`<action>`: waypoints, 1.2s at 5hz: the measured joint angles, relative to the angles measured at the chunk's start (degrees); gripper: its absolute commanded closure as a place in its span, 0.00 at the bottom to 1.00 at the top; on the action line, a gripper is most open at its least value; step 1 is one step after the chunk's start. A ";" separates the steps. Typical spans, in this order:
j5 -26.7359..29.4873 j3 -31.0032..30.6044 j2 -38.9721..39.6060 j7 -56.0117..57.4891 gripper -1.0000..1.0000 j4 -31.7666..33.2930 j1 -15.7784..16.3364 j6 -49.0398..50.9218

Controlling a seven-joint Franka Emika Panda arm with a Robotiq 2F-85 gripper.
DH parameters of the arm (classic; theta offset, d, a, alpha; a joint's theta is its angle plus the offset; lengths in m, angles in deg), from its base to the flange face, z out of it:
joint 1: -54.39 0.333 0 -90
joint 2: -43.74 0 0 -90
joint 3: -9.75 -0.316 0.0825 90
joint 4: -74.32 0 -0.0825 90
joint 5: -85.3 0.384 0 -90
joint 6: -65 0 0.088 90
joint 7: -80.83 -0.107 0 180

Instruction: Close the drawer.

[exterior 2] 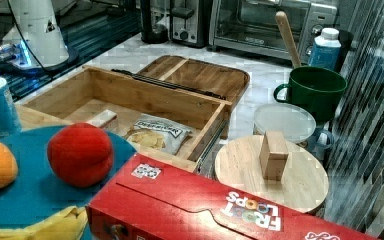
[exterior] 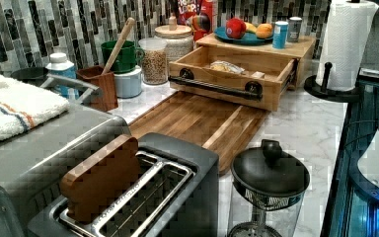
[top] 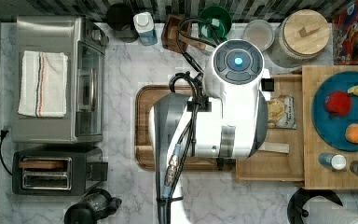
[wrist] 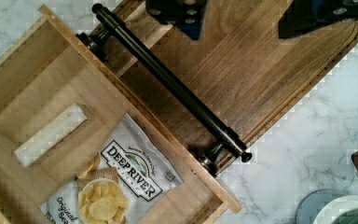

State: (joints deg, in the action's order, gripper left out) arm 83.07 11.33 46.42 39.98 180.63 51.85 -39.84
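The drawer (wrist: 23, 93) is a shallow light-wood box and stands pulled out from under the slab top (top: 312, 158). Its long black bar handle (wrist: 168, 81) runs across its front, and also shows in the left view (exterior: 217, 88) and the right view (exterior 2: 170, 85). Inside lie a bag of chips (wrist: 121, 182) and a small white block (wrist: 51, 135). My gripper (wrist: 247, 14) is open with nothing between its fingers. It hovers over the dark wooden tray (wrist: 261, 70), just in front of the handle and apart from it. In the top view my white arm (top: 233, 107) covers the drawer's front.
The tray (exterior: 192, 121) lies on the marble counter against the drawer's front. A toaster oven (top: 56, 79), a toaster (top: 51, 170) and a French press (exterior: 269, 187) stand beyond it. A green mug (exterior 2: 312, 90), jars and a cereal box (exterior 2: 205, 210) line the wall. A blue plate (top: 321, 126) of fruit sits on the slab.
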 measured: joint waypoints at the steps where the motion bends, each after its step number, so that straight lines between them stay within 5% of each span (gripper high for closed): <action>1: -0.01 -0.42 0.02 0.00 1.00 0.28 -0.56 -0.48; 2: -0.01 -0.06 0.16 0.00 0.00 0.62 -0.86 -0.64; 6: 3.53 -0.88 0.40 12.65 0.00 6.15 -0.58 -6.07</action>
State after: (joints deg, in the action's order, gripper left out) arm 86.60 10.45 46.82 52.63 186.79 51.27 -45.92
